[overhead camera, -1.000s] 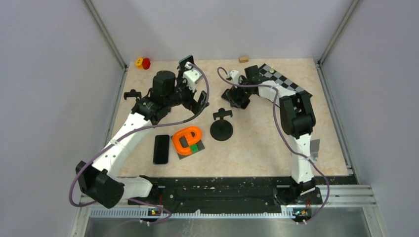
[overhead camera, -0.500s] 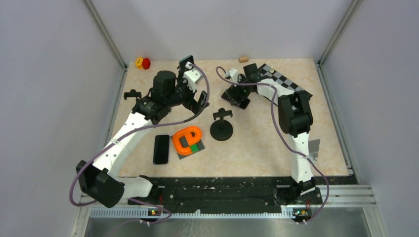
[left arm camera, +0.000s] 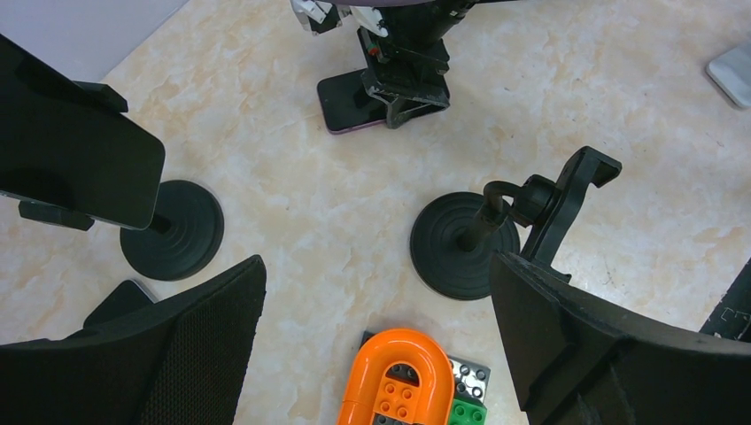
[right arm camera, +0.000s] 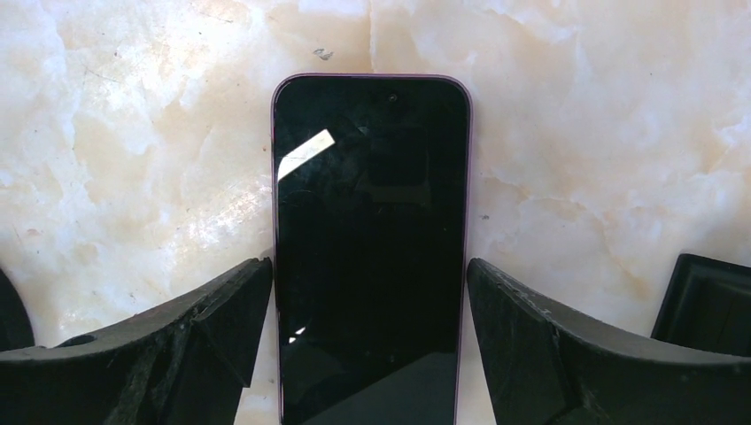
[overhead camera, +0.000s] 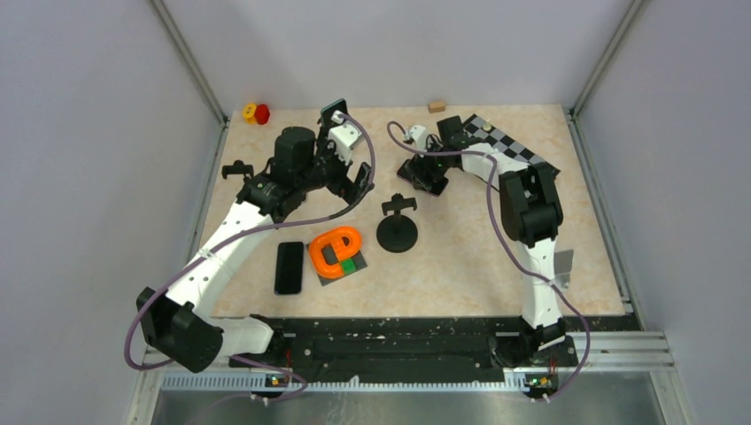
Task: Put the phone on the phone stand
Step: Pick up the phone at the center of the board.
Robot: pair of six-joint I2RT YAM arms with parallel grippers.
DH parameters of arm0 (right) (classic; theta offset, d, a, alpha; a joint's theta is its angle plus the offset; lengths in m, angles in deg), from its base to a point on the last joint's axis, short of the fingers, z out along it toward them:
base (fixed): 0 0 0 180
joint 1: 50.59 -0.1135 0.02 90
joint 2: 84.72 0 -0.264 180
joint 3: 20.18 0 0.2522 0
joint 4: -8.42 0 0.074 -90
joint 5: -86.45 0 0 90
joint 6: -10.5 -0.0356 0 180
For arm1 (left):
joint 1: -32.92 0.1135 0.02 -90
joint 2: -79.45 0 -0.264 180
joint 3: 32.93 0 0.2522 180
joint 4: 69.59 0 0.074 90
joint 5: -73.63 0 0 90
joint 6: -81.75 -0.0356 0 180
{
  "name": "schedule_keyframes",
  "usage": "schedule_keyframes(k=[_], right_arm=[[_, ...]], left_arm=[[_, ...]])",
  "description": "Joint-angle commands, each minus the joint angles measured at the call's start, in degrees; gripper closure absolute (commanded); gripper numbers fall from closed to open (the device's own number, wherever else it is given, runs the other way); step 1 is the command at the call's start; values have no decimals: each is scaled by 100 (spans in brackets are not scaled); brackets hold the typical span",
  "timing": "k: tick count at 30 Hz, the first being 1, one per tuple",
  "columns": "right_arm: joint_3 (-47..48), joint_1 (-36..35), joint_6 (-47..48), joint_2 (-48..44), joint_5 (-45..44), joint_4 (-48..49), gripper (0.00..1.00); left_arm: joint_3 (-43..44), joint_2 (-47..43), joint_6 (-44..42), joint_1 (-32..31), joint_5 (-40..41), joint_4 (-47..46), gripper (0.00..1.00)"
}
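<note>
Well, on the top camera the right fingers [overhead camera: 427, 180] are down over the phone [overhead camera: 408, 170], which lies flat on the desk [overhead camera: 460, 257] directly beneath them. The empty phone stand [overhead camera: 397, 227] sits on my side of those fingers, near but apart. The left fingers [overhead camera: 358, 182] hang on the stand's other flank. A second phone [overhead camera: 289, 266] and an orange toy [overhead camera: 336, 251] lie nearer to me than the left fingers and well apart from the right ones.

On the left wrist camera the left fingers [left arm camera: 177, 341] are spread wide and carry nothing. Ahead of them, towards the right-hand finger, stands the phone stand [left arm camera: 496, 226]. The only holders I can see are the stands: this one's cradle is vacant, while the other stand [left arm camera: 173, 230], ahead of the left-hand finger, already carries a dark handset.

On the right wrist camera the phone [right arm camera: 370, 221] lies screen up in the gap between the right fingers [right arm camera: 221, 319]. They are open to about its width, with the tips just beside its long edges. I judge nothing is gripped yet.

My worry is the pinch. The edges are thin and the slab sits flush on a hard desk, so the fingers could close over the glass and skid it away. A grip near one end could also let it droop on the lift. The stand looks light, so a clumsy approach could topple it, and the left arm is close enough to crowd that path.
</note>
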Motion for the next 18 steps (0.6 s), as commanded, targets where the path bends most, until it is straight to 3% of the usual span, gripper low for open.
schedule_keyframes(k=[1,10,18], right_arm=[[-215,-61,275,53,-311,-610,21],[-270,68,120,-443,-202,-476,60],[-733,270,-212,-1238,128,-13,72]], left_arm=[[157,-33,2,-4,100,-236,1],[118,-31,252,14,475,-406,1],[259,137,492,34,656,-521,1]])
